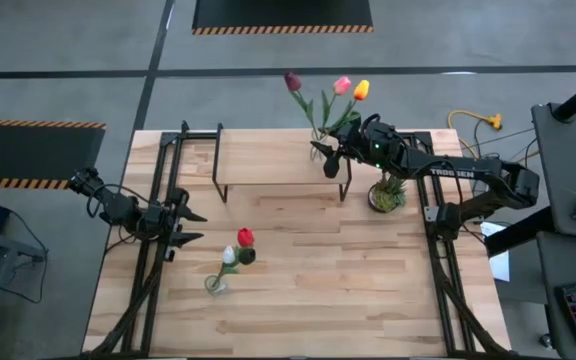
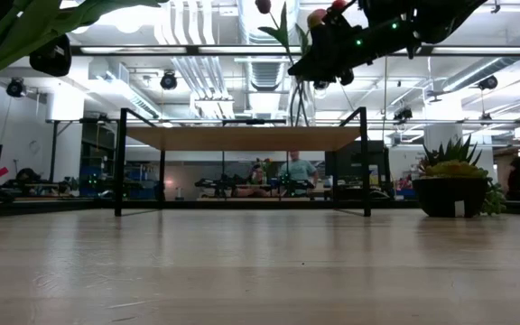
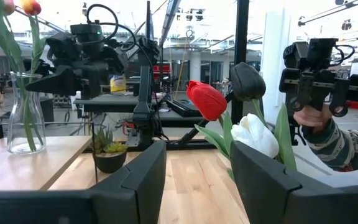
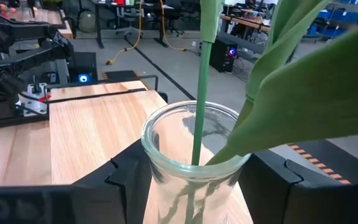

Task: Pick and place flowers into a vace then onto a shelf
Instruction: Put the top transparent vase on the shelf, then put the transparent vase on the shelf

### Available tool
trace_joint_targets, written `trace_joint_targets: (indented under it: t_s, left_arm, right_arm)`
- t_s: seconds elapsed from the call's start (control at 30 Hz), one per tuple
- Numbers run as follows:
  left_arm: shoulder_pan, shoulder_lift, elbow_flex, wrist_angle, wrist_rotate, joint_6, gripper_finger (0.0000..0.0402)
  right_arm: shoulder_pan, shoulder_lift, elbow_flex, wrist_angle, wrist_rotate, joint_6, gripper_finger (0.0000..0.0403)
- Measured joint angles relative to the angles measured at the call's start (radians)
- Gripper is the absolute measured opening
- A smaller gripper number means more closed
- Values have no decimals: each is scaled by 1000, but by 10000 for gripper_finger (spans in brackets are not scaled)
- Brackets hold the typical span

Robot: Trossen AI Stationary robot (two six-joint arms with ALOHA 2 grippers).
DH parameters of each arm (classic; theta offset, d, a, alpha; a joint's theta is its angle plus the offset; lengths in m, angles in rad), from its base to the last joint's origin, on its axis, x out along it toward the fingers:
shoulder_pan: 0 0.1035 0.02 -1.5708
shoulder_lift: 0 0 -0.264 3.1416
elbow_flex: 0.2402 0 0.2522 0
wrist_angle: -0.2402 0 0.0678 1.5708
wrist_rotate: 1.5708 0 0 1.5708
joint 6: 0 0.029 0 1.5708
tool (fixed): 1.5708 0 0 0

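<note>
**Right gripper holds the vase of tulips at the shelf; second vase waits mid-table**

Nearest you, on the pale plank tabletop (image 1: 368, 280), stands a small clear glass vase (image 1: 215, 285) with three tulips. Their heads, red (image 1: 245, 237), white (image 1: 230, 256) and black, lean away from the vase toward the far right, so their long axis runs diagonally over the table. In the left wrist view the red head is a smooth pointed bud, the white one rounder, with broad green leaves below.

Your left gripper (image 1: 190, 225) hovers just beside those heads, at the table's left side, its dark fingers part open with nothing between them.

Farther back, your right gripper (image 1: 330, 157) sits at the right end of the shelf (image 1: 268, 160), a flat light-wood board on thin black legs. Its fingers close on either side of a clear, round-rimmed glass vase (image 4: 191, 168). Thin green stems rise from it and fan outward to a maroon head (image 1: 292, 81), a pink head (image 1: 342, 85) and an orange-yellow head (image 1: 361, 90), beyond the table's far edge.

A spiky green potted plant (image 1: 387, 192) in a dark bowl stands just right of the shelf.
</note>
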Motion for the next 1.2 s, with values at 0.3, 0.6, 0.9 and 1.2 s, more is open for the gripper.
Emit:
trace_joint_targets:
  t_s: [0.3, 0.6, 0.9, 1.2]
  left_arm:
    - [0, 0, 0, 0, 0, 0, 163]
    - [0, 0, 0, 0, 0, -1, 163]
    - [0, 0, 0, 0, 0, -1, 163]
    - [0, 0, 0, 0, 0, -1, 163]
  right_arm:
    - [0, 0, 0, -11, 1, 28, 237]
    - [0, -18, 0, -24, 2, 26, 289]
    - [1, -144, 0, -204, 2, 22, 320]
    - [6, -359, -70, -400, -218, 22, 319]
